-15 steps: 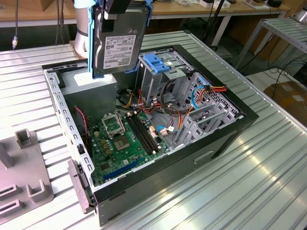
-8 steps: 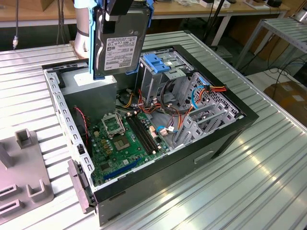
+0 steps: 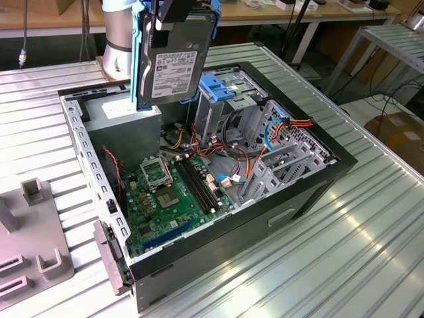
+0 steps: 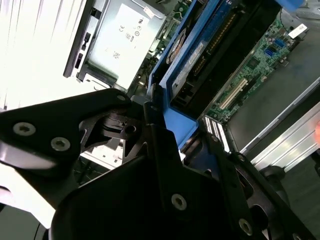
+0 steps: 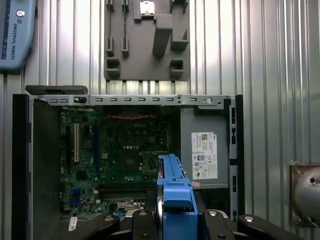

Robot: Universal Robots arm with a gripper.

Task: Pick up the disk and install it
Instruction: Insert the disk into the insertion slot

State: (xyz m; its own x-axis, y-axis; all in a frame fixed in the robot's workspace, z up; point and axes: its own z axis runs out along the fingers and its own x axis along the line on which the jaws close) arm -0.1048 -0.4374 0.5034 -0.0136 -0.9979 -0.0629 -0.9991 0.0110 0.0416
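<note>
Setup: ribbed metal tabletop (image 3: 344,252) carrying an open computer case (image 3: 265,225) laid on its side, with the interior facing up. A grey fixture block (image 3: 33,245) sits on the tabletop at the exterior view's left, apart from the case.

Inside the case we note the green motherboard (image 3: 172,192) on the floor and the grey power supply (image 3: 126,129) in the far corner at the exterior view's left. The tall metal drive cage (image 3: 222,112) has a blue latch (image 3: 215,87) on top.

The disk (image 3: 175,56) is off the tabletop and in the air above the case. It stands upright, long axis roughly vertical, with its labelled broad face toward the exterior camera and its light-blue carrier rail around the edges. Its lower end hangs over the power supply corner and touches nothing.

The hand (image 5: 176,220) is clamped on the disk's upper end, one finger on each side of the blue carrier, as seen in both wrist views. The disk hangs straight down from it.

Key relation: the drive cage lies below the disk and just toward the exterior view's right of it, not yet under it. A clear gap separates the two.

Our judgement is that the pick-up is done and the install is not.
</note>
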